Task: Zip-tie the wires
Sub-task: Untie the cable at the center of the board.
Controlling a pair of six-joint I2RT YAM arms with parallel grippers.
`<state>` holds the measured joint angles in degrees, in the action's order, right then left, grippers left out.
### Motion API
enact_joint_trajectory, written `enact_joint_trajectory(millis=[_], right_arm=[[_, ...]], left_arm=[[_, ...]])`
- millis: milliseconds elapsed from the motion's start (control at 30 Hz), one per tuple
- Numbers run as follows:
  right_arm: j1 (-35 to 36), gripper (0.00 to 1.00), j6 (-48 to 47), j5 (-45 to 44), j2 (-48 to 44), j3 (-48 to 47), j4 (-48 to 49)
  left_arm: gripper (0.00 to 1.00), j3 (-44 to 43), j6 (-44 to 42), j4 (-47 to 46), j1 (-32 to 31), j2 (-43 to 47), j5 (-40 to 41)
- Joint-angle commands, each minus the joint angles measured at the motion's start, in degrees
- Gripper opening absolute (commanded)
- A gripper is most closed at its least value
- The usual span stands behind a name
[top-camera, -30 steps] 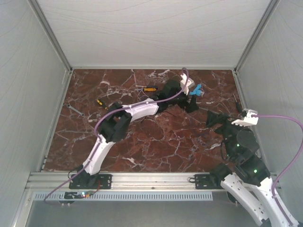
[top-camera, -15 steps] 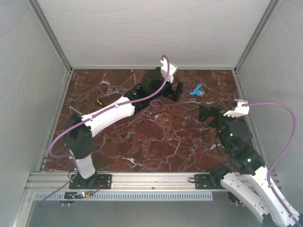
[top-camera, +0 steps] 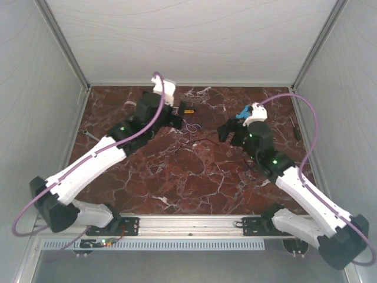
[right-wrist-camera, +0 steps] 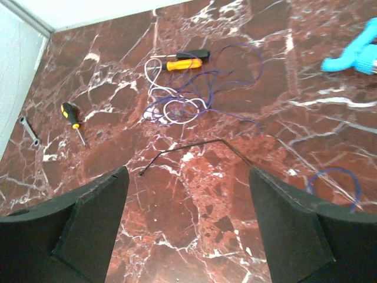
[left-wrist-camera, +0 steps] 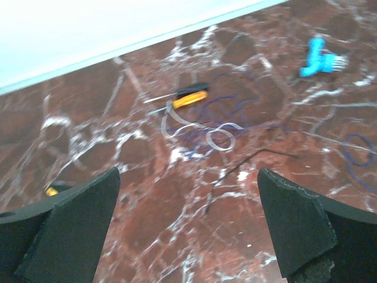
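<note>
Two empty grippers, my left gripper [left-wrist-camera: 188, 227] and right gripper [right-wrist-camera: 188, 224], hang spread wide, both aimed at the wires [right-wrist-camera: 182, 103] looped upper-centre beside a screwdriver [right-wrist-camera: 185, 62], apparently framing my pickup.

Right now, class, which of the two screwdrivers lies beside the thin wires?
The longer screwdriver, orange grip with a black cap, right by the wires. The short yellow-and-black screwdriver lies well apart, near the wrench.

Robotics lab test cell: white panel walls [top-camera: 35, 130] on aluminium frame [top-camera: 63, 44], red marble tabletop [top-camera: 200, 177], left arm [top-camera: 88, 165] and right arm [top-camera: 306, 194] bolted to slotted rail [top-camera: 188, 224], screwdriver [right-wrist-camera: 184, 62], wrench [right-wrist-camera: 28, 131] lying around
</note>
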<state>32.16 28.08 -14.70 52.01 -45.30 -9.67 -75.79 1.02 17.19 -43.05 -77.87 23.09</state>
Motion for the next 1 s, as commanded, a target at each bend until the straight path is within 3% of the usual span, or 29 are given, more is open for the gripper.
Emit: enact_joint_trajectory(millis=[0,133,300,633,967], right_arm=[[-0.1,0.81,-0.6,5.9,7.9,-5.0,7.5],[-0.1,0.82,-3.8,7.9,18.4,-11.1,9.0],[0.0,0.81,-8.3,12.4,31.9,-18.8,12.3],[0.8,0.77,-17.7,18.7,59.0,-40.8,8.9],[2.0,0.73,-22.7,13.6,77.6,-63.0,1.3]], left_arm=[[1.0,6.3,3.3,2.4,6.6,6.8,4.5],[1.0,15.2,6.8,-4.5,14.2,12.1,6.3],[1.0,20.3,11.8,-7.8,22.2,14.6,2.4],[1.0,23.1,7.5,-9.2,22.8,17.3,2.4],[1.0,23.5,5.9,-9.3,22.8,17.0,0.5]])
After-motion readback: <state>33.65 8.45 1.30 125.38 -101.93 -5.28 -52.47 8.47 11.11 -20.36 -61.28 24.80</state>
